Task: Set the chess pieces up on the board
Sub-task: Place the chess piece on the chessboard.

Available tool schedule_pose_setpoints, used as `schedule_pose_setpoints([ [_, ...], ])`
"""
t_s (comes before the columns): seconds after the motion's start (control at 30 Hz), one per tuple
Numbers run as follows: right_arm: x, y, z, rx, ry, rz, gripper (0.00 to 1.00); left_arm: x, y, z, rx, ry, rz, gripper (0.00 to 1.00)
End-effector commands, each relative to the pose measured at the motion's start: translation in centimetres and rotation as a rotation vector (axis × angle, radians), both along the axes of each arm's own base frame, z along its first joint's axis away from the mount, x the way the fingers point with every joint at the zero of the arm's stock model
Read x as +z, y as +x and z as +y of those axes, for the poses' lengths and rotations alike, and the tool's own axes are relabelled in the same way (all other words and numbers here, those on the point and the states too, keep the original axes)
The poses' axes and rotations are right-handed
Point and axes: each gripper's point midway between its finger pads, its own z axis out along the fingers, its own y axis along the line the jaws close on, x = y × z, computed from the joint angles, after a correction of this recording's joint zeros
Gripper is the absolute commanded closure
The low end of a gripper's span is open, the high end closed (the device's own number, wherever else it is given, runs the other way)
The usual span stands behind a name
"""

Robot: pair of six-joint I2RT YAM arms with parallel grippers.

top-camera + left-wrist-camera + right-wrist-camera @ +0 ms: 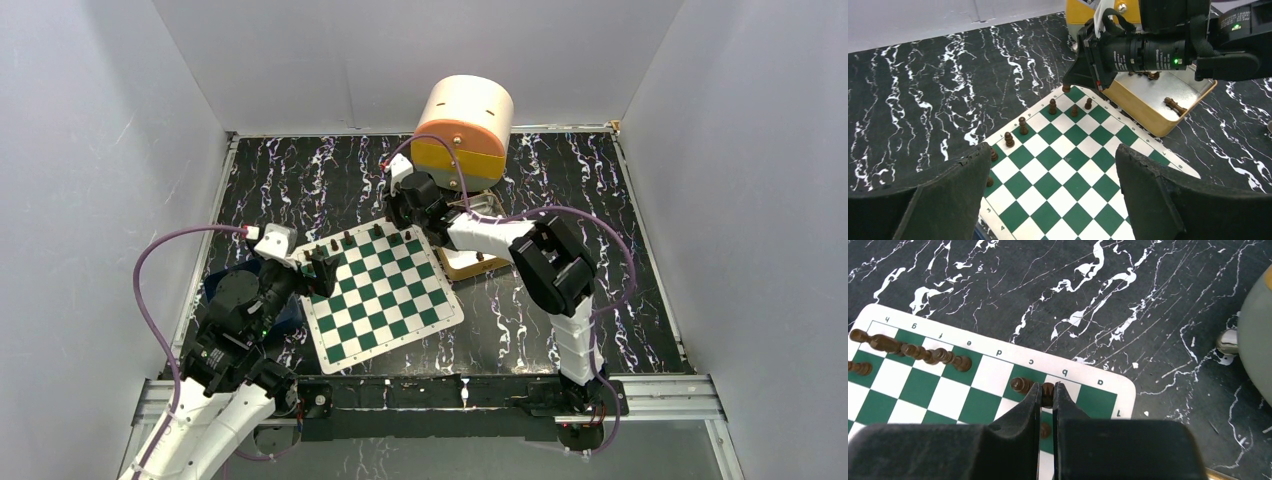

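My left tool (1053,162) gapes over the checkered board's (1068,150) left edge. My right tool (1047,396) pinches a rounded brown chess piece (1048,388) beside its white border, with streaky marbled bench (1098,300) beyond.

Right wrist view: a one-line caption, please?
Right gripper shut on a chess piece over the board's corner squares, more pieces lining the edge row.

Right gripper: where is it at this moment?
In the top view the right gripper is over the board's far right corner, beside the tray; its wrist view shows it shut on a chess piece at the edge row.
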Motion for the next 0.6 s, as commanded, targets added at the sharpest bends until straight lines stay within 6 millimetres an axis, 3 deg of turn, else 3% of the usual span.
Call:
schedule_pose_setpoints([
  [0.0,2.8,2.3,1.9,-0.026,0.050,-0.109,0.87,1.2,0.2,1.9,0.094,0.007,-0.037,0.09],
  [0.2,0.6,2.6,2.1,-0.049,0.011,-0.091,0.87,1.3,0.1,1.9,0.092,0.011,-0.033,0.09],
  [0.57,-1.6,2.0,2.0,-0.050,-0.029,-0.058,0.85,1.4,0.0,1.9,0.085,0.011,-0.039,0.09],
])
